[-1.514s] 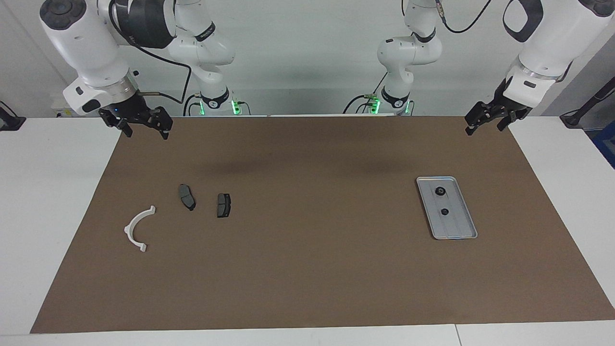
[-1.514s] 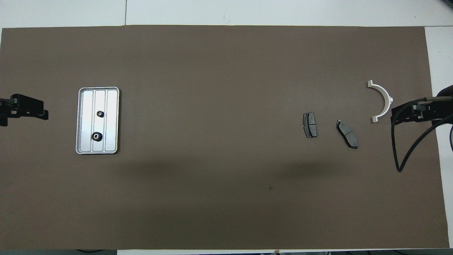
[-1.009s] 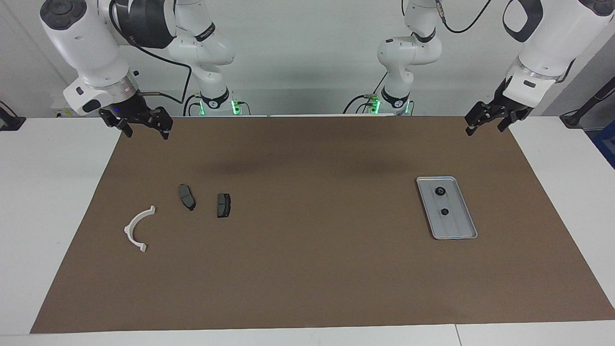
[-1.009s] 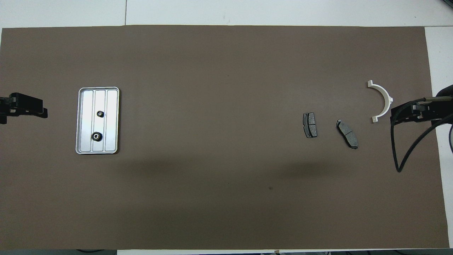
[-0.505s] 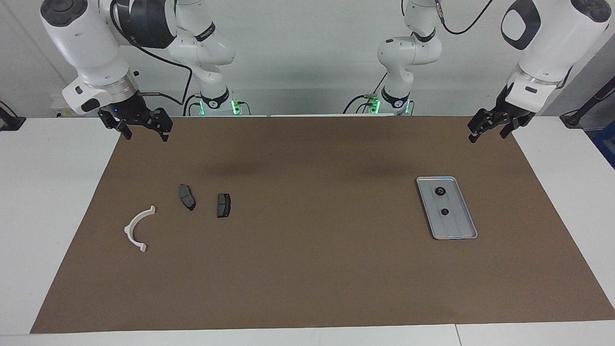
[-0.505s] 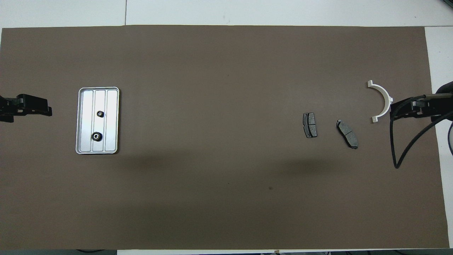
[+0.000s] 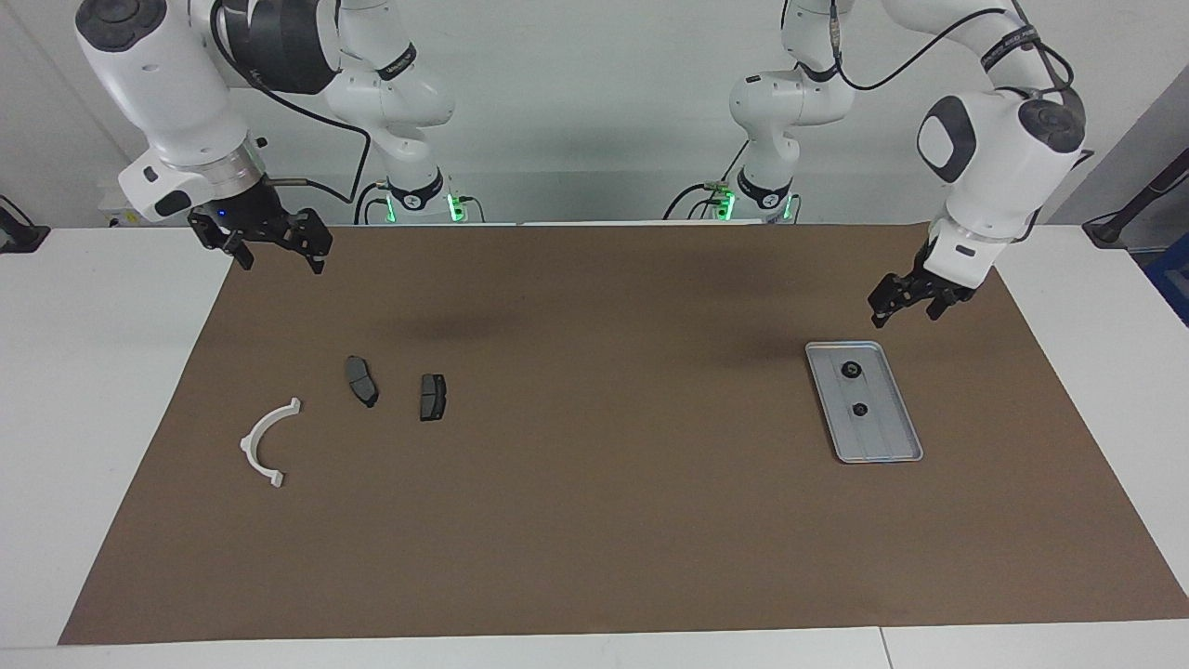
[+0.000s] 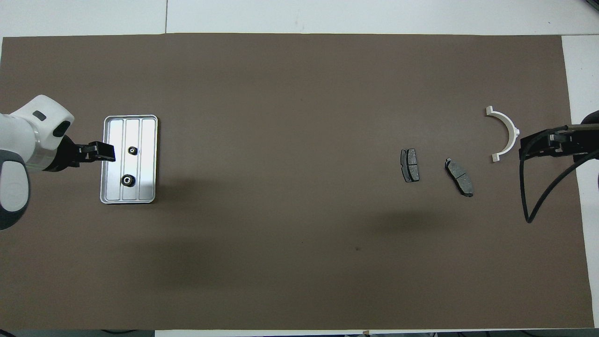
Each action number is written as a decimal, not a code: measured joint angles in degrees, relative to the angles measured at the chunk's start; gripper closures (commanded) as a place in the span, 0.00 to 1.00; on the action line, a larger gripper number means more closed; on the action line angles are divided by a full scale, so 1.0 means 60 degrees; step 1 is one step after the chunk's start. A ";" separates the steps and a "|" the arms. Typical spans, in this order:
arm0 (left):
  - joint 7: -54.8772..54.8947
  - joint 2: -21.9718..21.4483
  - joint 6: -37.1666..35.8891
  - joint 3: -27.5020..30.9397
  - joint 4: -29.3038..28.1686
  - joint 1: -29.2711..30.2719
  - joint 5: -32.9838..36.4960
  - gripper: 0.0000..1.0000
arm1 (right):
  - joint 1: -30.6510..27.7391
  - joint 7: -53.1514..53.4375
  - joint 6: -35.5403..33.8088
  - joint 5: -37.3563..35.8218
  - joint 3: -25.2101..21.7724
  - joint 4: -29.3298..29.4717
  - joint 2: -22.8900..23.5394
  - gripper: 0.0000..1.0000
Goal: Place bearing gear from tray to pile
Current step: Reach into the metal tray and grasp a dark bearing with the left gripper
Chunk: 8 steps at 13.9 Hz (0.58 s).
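Bright even light, soft shadows, sharp

Brown mat (image 7: 594,520): covers most of the tabletop, spread flat under the jaws of both the left gripper (image 7: 903,311) and the right gripper (image 7: 279,253). Right jaws hang over the mat near its outboard edge; left jaws over the mat, well inside its edge. White tabletop (image 7: 84,390): bare strips round the mat, widest outboard of each pair of jaws. Seam in the top (image 8: 166,16). Small dark speck on the mat (image 8: 358,248), approx. midway btwn the two pairs of jaws. Black fixture (image 7: 19,237) at the table edge outboard of the right jaws; can't tell what it is. Blue item (image 7: 1172,279) outboard of the left jaws, mostly cut off.
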 measured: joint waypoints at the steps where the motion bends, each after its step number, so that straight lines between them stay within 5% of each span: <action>1: 0.0017 0.0156 0.0456 -0.0006 -0.0309 -0.0001 0.0000 0.30 | -0.0003 0.0000 0.0000 0.0039 -0.0002 0.0000 -0.0004 0.00; 8: 0.0153 0.0718 0.1338 0.0008 -0.1090 0.0002 0.0000 0.31 | -0.0272 0.0000 0.0333 0.0079 -0.0017 0.0110 -0.0024 0.00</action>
